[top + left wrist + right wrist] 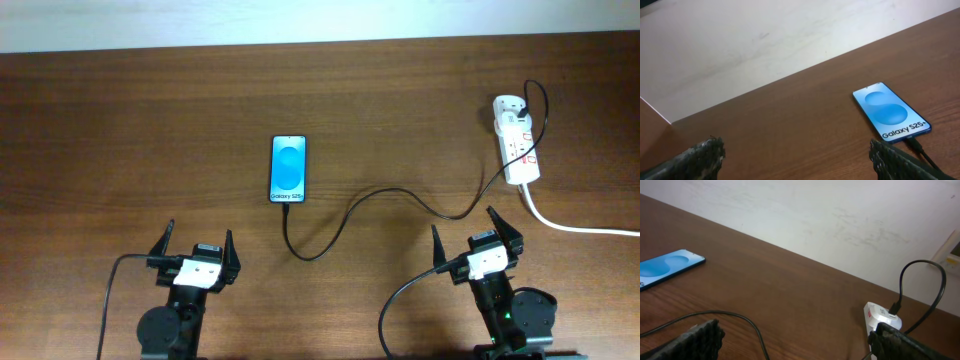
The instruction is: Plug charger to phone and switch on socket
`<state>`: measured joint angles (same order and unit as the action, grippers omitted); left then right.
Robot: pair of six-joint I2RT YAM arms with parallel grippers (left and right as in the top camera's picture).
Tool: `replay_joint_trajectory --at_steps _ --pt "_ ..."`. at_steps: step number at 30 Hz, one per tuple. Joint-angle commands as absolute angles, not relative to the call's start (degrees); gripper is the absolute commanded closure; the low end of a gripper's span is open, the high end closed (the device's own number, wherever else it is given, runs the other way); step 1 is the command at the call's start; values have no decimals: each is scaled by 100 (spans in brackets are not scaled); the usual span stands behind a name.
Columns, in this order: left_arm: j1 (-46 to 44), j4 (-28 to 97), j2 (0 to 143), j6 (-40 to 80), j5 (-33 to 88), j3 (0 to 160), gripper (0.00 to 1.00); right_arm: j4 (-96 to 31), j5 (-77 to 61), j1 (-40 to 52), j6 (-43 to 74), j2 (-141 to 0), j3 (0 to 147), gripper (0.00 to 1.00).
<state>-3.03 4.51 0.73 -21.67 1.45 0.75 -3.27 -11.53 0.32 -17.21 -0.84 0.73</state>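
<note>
The phone [288, 168] lies flat mid-table, light-blue screen up; it also shows in the left wrist view [891, 112] and the right wrist view [669, 267]. The thin black charger cable [400, 194] runs from the phone's near end in a loop across the table to the white socket strip [517, 140] at the far right, where it is plugged into the far end [894, 308]. My left gripper [196, 248] is open and empty, near the front edge below the phone. My right gripper [477, 237] is open and empty, just in front of the socket.
The socket's thick white cord [580, 227] runs off the right edge. A pale wall [765, 35] borders the table's far edge. Black robot cables [112, 290] trail from each gripper at the front.
</note>
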Motion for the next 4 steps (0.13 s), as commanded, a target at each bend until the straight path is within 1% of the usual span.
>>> replay_joint_trajectory --at_steps 1,4 --pt "-298 475 30 -2130 123 51 1 -362 -1068 80 -1734 -19 32 2" --pt "-298 475 30 -2130 123 51 1 -362 -1070 80 -1734 -19 32 2"
